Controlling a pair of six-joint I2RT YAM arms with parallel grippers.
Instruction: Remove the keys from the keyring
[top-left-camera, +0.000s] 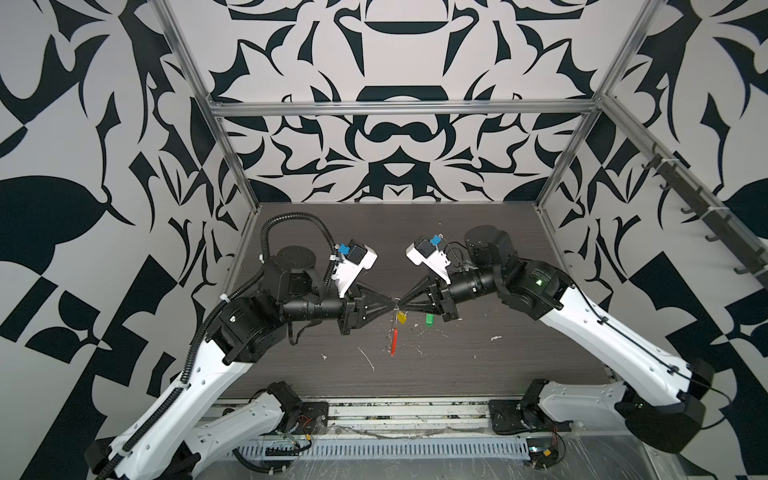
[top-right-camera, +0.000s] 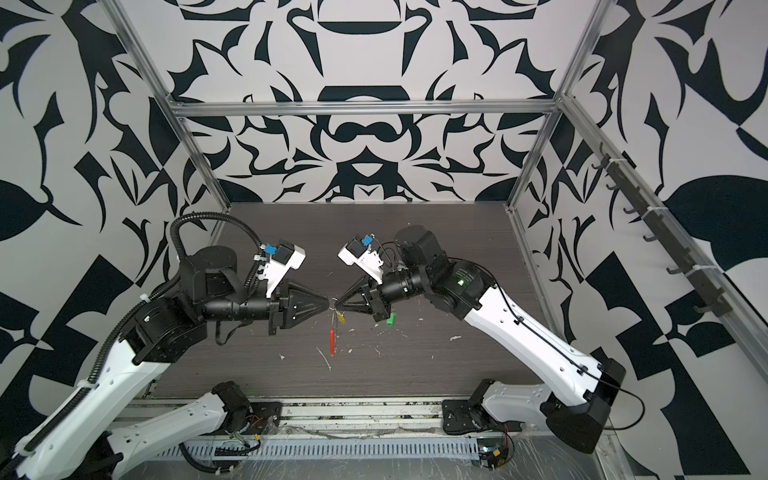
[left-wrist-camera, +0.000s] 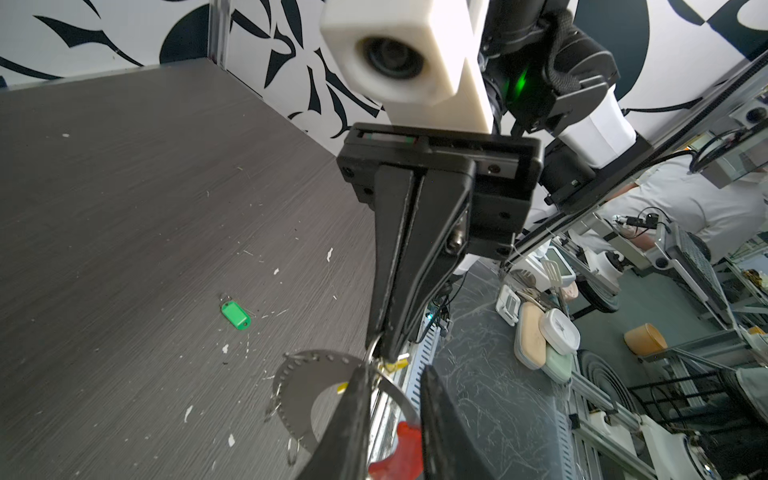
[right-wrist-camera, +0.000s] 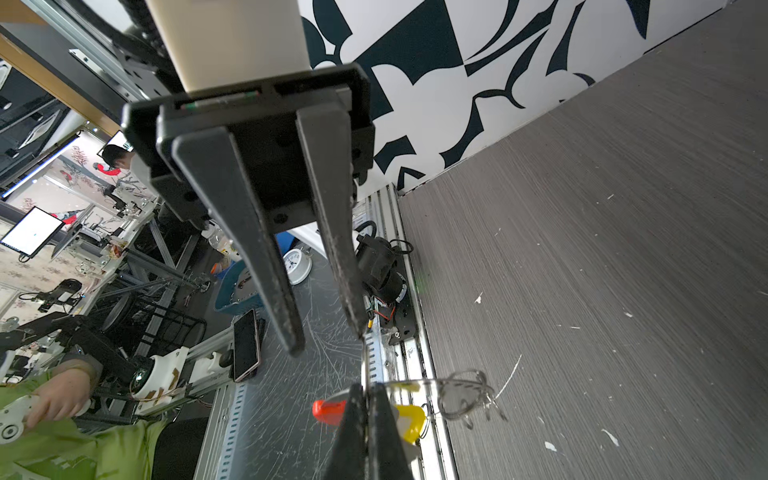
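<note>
- Left of the jaws: open table (top-left-camera: 311, 374) out to the left frame post (top-left-camera: 237, 166), only pale flecks (top-left-camera: 365, 359) on it.
- Left gripper (top-left-camera: 392, 306) and right gripper (top-left-camera: 404, 304) tip to tip, raised over mid-table, well clear of the back wall and the front edge.
- Left jaws parted, nothing seen gripped; one finger (left-wrist-camera: 353, 424) against or just beside the ring wire, cannot tell which.
- Between the two tips, off the table: keyring (top-left-camera: 398, 301), a thin silver wire ring.
- Right jaws pressed shut on that wire.
- Just under the tips, hanging in the air: yellow key (top-left-camera: 402, 318), small and oblong, on the right gripper's side.
- Below the jaws too: pale strip (left-wrist-camera: 307, 386), curving down to a red end (top-left-camera: 394, 343).
- Right of the jaws, by the right gripper's base: green key (top-left-camera: 429, 320), flat on the table, well apart from the ring.
- Further right: bare table to the right frame post.
- Only in the left wrist view: strip as a grey arc with a row of holes along its edge, small loops (left-wrist-camera: 273, 405) dangling from it, and a metal loop on the green key.
- Only in the right wrist view: the gap between the left fingers seen head-on; the yellow key just behind the closed right tips, the red end on their other side.
- Both top views: ring and keys very small, strip holes not legible.
</note>
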